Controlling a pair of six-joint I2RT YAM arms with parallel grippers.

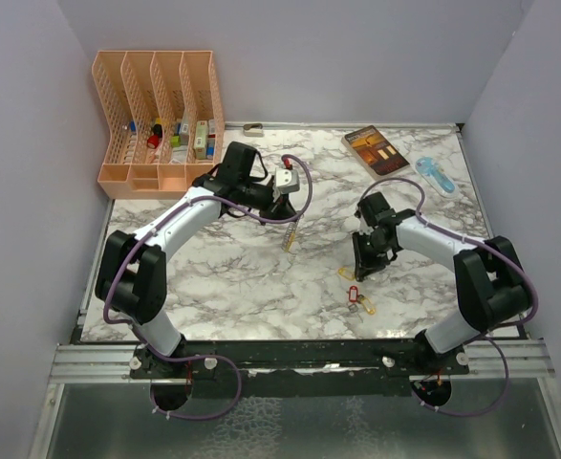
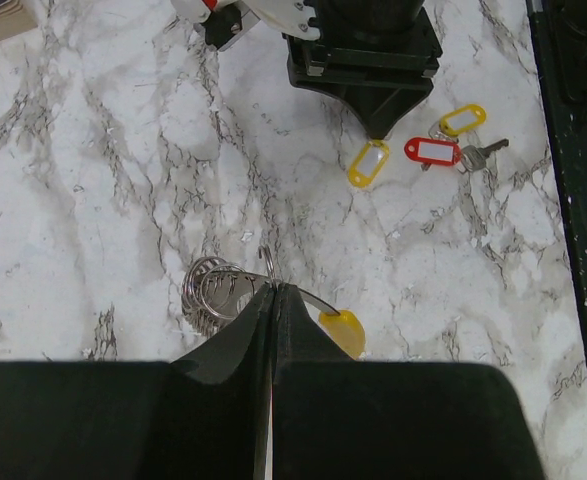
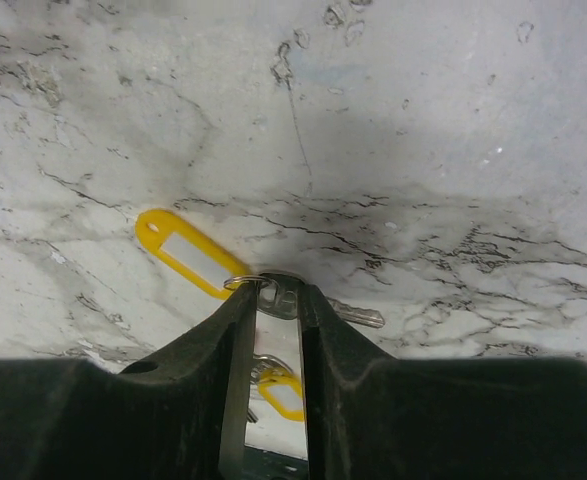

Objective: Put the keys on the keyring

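Step in hand: picking first key.
- Right gripper (image 3: pixel 273 300) narrow, closing on yellow-tagged key (image 3: pixel 188 255) flat on marble table (image 1: pixel 213 277), 4 o'clock of centre.
- Red-tagged key (image 2: pixel 433 151) lies loose just beside.
- Left gripper (image 2: pixel 273 292) clamped on keyring (image 2: pixel 213 290), near centre.

Next, likely: lift key, carry toward 9 o'clock, thread its small ring onto keyring. Needs fine alignment.

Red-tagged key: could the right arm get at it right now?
Probably yes: the red-tagged key lies uncovered on the table, close by the right gripper. And its fingers are still apart around the yellow-tagged key, so it would have nothing to release first.

White links (image 1: pixel 180 221), black joints (image 1: pixel 141 277), purple cables (image 1: pixel 309 191), black gripper fingers (image 2: pixel 223 400)
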